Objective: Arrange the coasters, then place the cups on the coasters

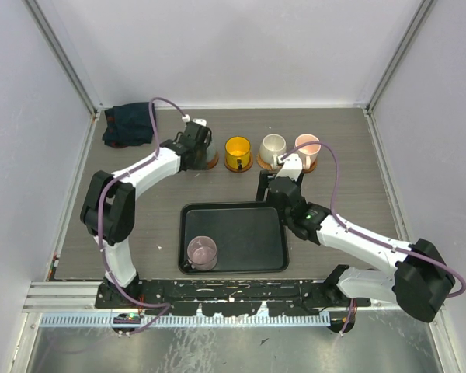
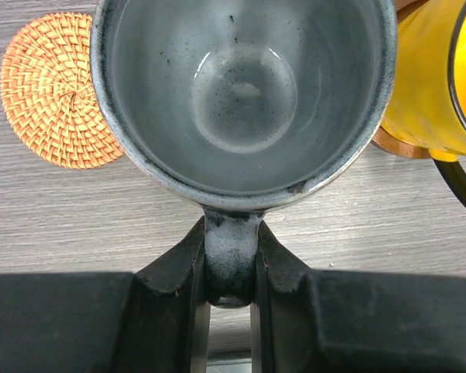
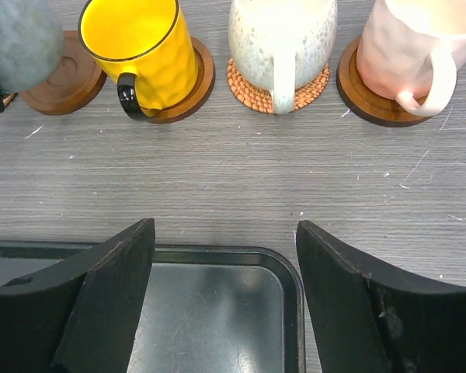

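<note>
My left gripper (image 2: 231, 229) is shut on the handle of the grey-green cup (image 2: 245, 85), which hangs at the left end of the row, partly over a bare wooden coaster (image 3: 62, 78). A woven coaster (image 2: 54, 93) lies bare just left of it. The yellow cup (image 3: 140, 47), the cream cup (image 3: 283, 39) and the pink cup (image 3: 408, 47) each stand on a coaster. The mauve cup (image 1: 202, 252) sits in the tray. My right gripper (image 3: 225, 233) is open and holds nothing, over the tray's far right corner.
The black tray (image 1: 248, 233) lies in the middle of the table, near the arm bases. A dark blue cloth (image 1: 128, 124) is bunched in the far left corner. Grey walls close the table in on both sides and at the back.
</note>
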### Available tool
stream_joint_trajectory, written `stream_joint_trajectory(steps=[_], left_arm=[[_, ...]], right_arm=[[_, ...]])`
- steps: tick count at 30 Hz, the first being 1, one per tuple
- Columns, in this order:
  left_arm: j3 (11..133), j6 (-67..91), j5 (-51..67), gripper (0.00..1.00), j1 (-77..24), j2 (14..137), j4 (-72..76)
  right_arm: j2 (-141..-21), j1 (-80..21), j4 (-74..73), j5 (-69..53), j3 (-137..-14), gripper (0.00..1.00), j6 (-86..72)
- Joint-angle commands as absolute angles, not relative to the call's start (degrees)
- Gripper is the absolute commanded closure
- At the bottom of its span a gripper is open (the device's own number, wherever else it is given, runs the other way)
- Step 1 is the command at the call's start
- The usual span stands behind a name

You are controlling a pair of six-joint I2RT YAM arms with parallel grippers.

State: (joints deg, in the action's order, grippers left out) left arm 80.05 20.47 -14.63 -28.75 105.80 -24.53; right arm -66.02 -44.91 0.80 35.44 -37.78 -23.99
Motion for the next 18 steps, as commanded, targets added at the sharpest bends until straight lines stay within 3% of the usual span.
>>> stream_joint_trajectory(steps=[1,18], left_arm=[[85.3,21.9,-14.5,1.00,-27.4,106.2,-21.9],[89.8,22.5,-13.2,1.00,-27.4,111.3,-25.5]], right_arm=[[-66.2,-45.1,1.8,35.5,-40.2,0.23,-23.9],[-68.7,-45.1,2.9,34.2,-40.6,0.23,-24.3]])
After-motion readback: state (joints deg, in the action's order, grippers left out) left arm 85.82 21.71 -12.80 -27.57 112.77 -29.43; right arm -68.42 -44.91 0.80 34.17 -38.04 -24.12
